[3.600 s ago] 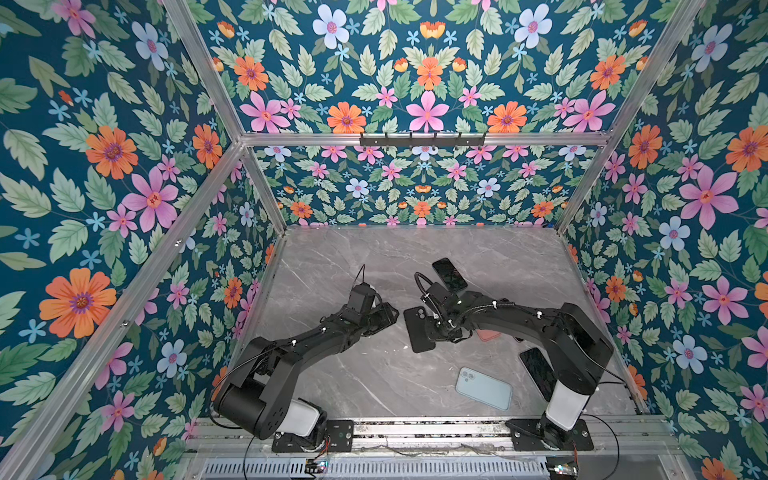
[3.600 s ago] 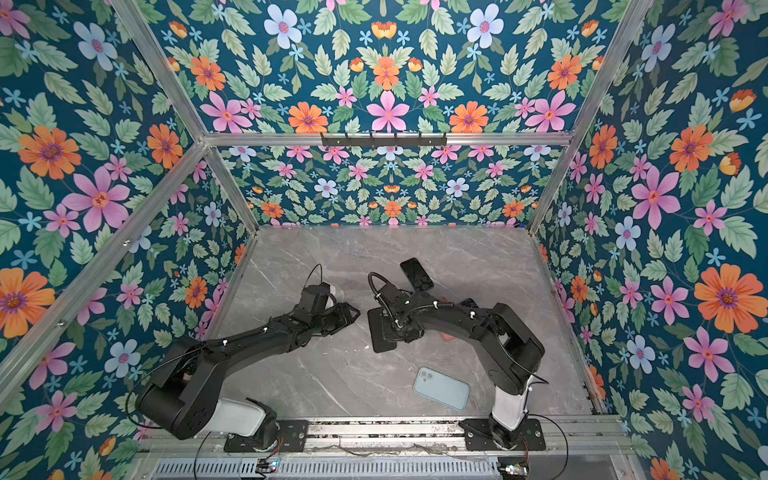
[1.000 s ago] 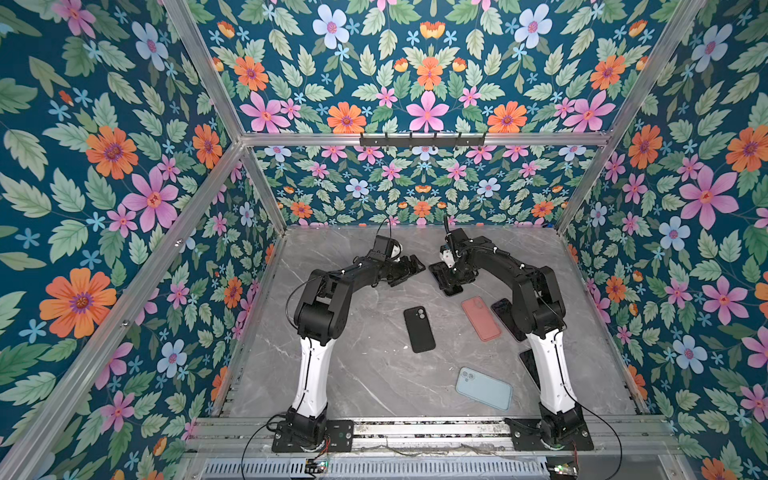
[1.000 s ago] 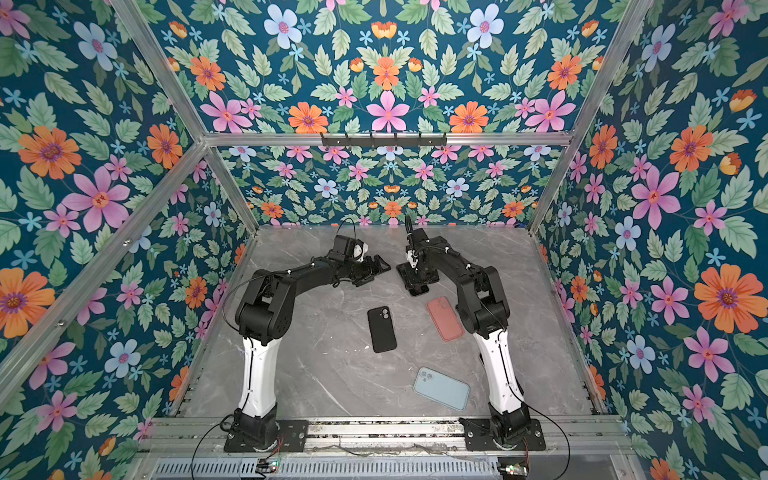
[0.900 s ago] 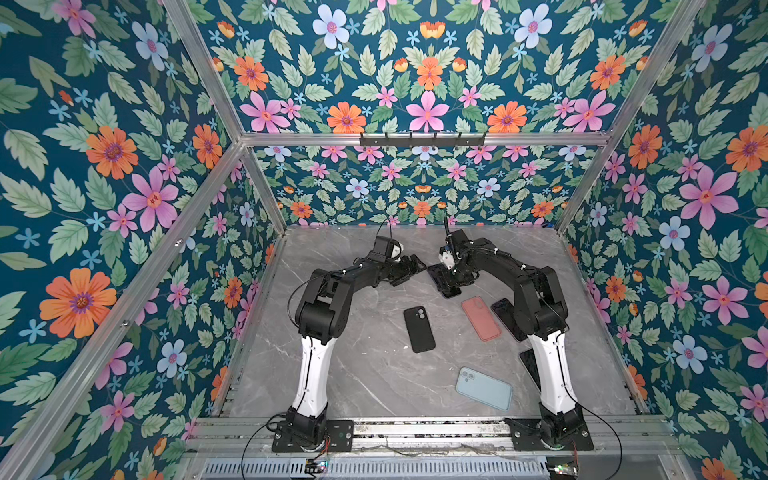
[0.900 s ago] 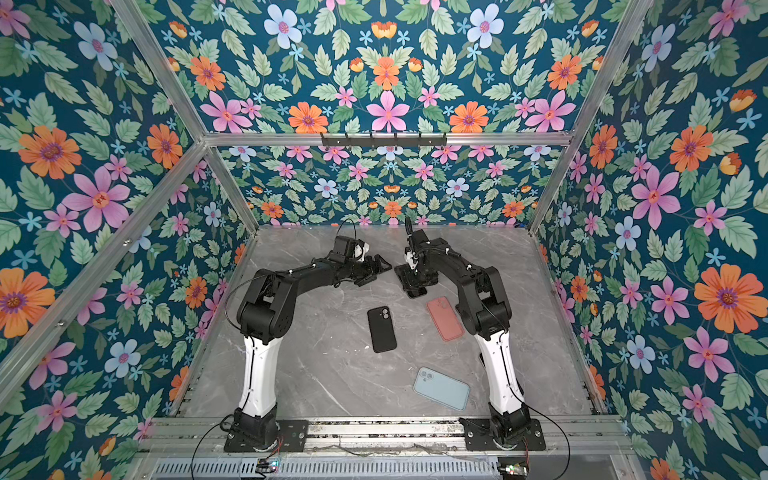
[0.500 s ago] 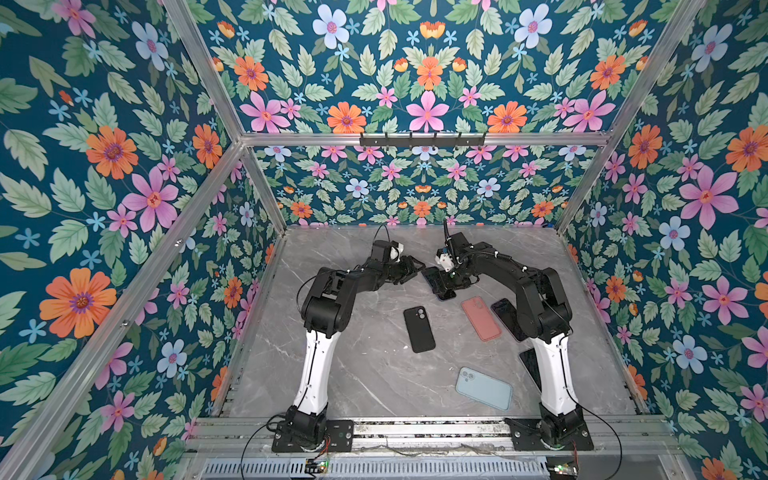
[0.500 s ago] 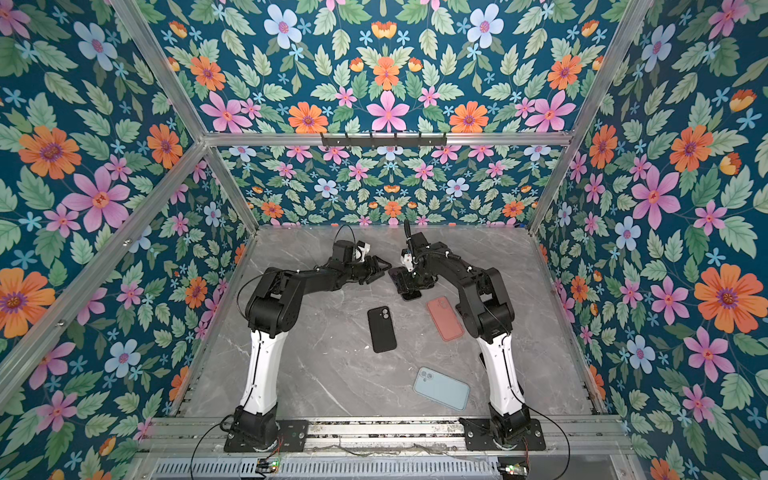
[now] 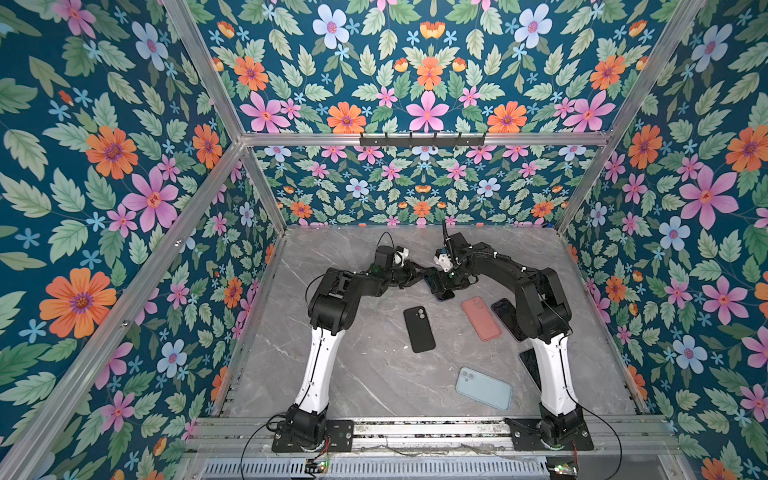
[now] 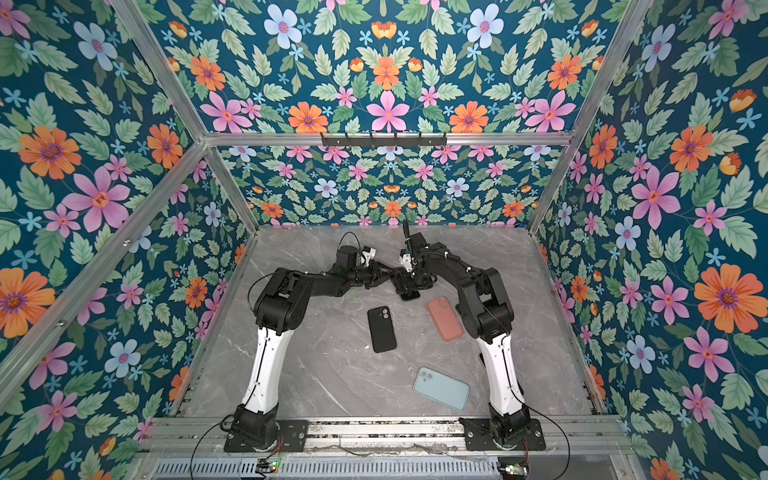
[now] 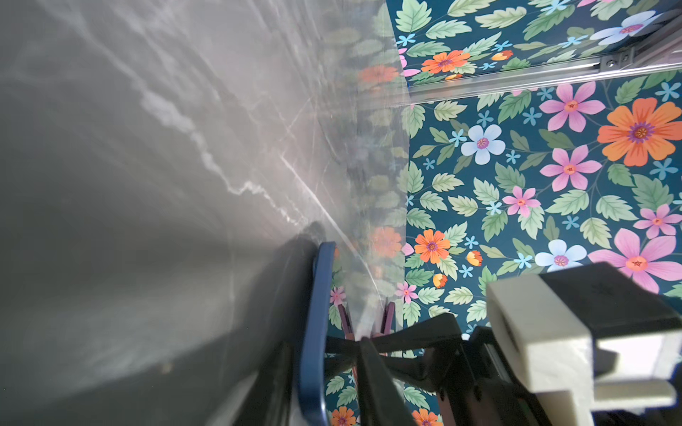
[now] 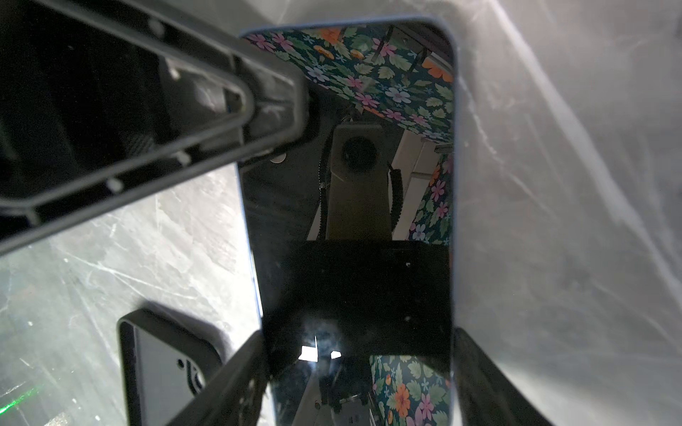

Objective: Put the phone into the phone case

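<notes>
A phone [image 12: 350, 221] with a blue rim and a black glass screen hangs above the middle of the table's far half, also in both top views [image 9: 442, 296] [image 10: 409, 296]. My right gripper [image 12: 358, 380] is shut on it across its width, one finger on each long edge [image 9: 446, 284] [image 10: 409, 284]. My left gripper [image 11: 321, 369] comes in from the left [image 9: 424, 276] [image 10: 388, 274] and is closing on the phone's blue rim [image 11: 313, 332], one finger in front of the screen [image 12: 221, 103], one behind the back. A black phone case [image 9: 419, 329] [image 10: 381, 329] [image 12: 162, 369] lies flat below, camera cutout up.
A pink case [image 9: 481, 318] [image 10: 444, 318] lies right of the black one. A light blue case [image 9: 484, 388] [image 10: 441, 390] sits near the front. Two dark phones [image 9: 505, 316] [image 9: 530, 365] lie by the right arm. Flowered walls [image 9: 415, 195] enclose the grey marble table [image 9: 374, 382].
My left gripper has reached right to the phone and is closing onto its edge. The right gripper has kept its hold and carried the phone slightly toward the front.
</notes>
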Robot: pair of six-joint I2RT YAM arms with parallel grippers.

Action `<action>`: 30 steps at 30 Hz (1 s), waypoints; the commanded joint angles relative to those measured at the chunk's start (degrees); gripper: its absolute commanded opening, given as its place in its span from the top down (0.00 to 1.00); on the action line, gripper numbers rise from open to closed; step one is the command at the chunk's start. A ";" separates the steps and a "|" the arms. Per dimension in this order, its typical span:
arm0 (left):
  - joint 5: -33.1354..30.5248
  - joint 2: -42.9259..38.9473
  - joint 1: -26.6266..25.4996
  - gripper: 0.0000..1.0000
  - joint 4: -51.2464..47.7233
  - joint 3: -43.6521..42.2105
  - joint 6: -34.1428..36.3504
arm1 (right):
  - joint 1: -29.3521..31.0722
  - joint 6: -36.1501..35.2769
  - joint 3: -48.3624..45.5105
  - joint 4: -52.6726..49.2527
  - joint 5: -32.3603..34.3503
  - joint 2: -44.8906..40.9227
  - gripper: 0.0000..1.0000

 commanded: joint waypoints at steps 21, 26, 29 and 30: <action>-1.02 -2.84 0.24 0.88 7.90 -7.30 -4.13 | 0.19 0.60 -2.40 -5.22 0.78 -6.10 0.18; -1.93 -3.67 0.24 0.90 13.14 -9.56 -7.89 | 0.22 5.06 -4.88 -4.62 3.03 -12.54 0.16; -1.96 -4.14 0.02 0.92 16.19 -10.00 -10.74 | 0.23 12.24 -10.12 -0.48 2.81 -18.53 0.17; -2.08 -4.65 -0.09 0.92 17.34 -10.32 -11.81 | 0.23 15.56 -13.46 2.47 1.58 -21.31 0.18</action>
